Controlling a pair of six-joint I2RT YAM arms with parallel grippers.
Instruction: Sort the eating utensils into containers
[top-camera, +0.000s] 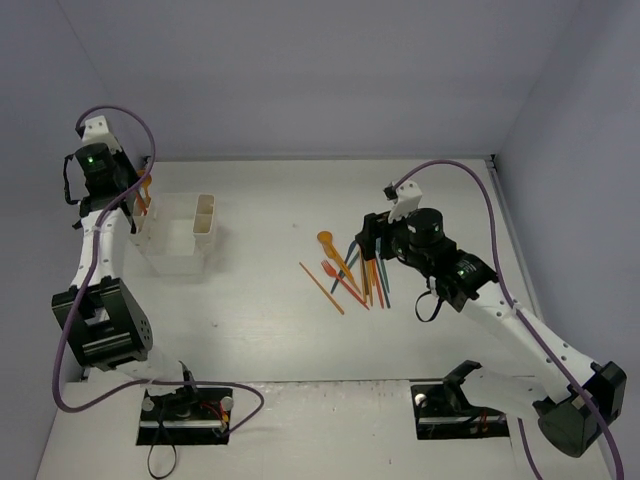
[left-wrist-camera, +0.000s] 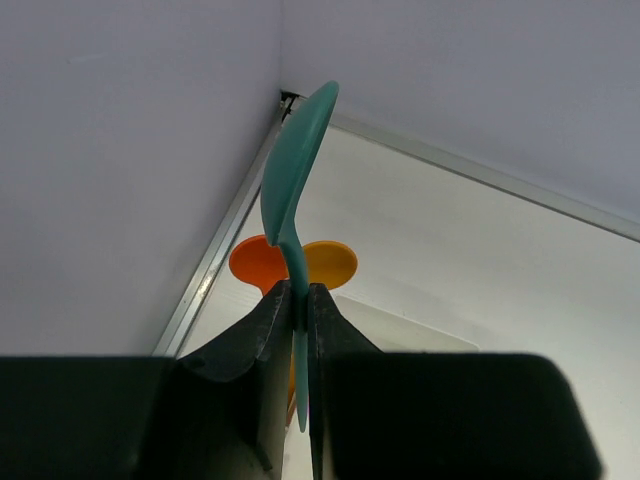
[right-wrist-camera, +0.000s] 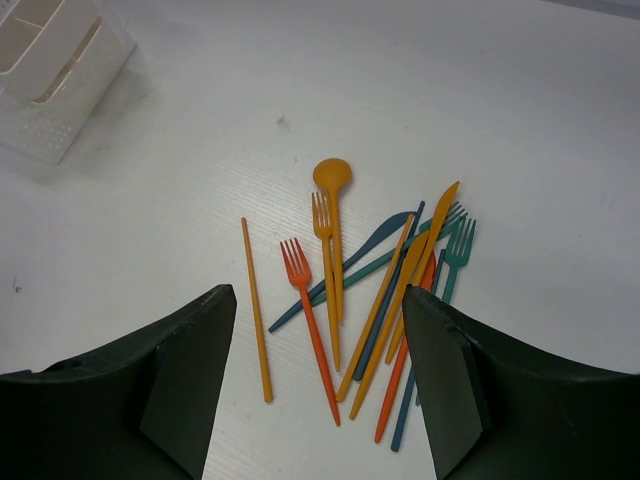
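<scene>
My left gripper (left-wrist-camera: 298, 290) is shut on the handle of a teal spoon (left-wrist-camera: 295, 180), bowl up, over the left end of the white containers (top-camera: 185, 238). An orange spoon (left-wrist-camera: 258, 262) and a yellow spoon (left-wrist-camera: 332, 262) stand in the bin just below it. My right gripper (right-wrist-camera: 318, 300) is open and empty, hovering over the loose pile of utensils (top-camera: 355, 270). The pile holds an orange stick (right-wrist-camera: 255, 310), a red fork (right-wrist-camera: 310, 330), a yellow fork (right-wrist-camera: 325, 260), a yellow spoon (right-wrist-camera: 332, 175), a blue knife (right-wrist-camera: 385, 232) and a teal fork (right-wrist-camera: 458, 250).
The containers also show at the top left of the right wrist view (right-wrist-camera: 50, 60). The left wall and the table's back left corner (left-wrist-camera: 285, 100) are close to my left gripper. Purple cables loop over both arms.
</scene>
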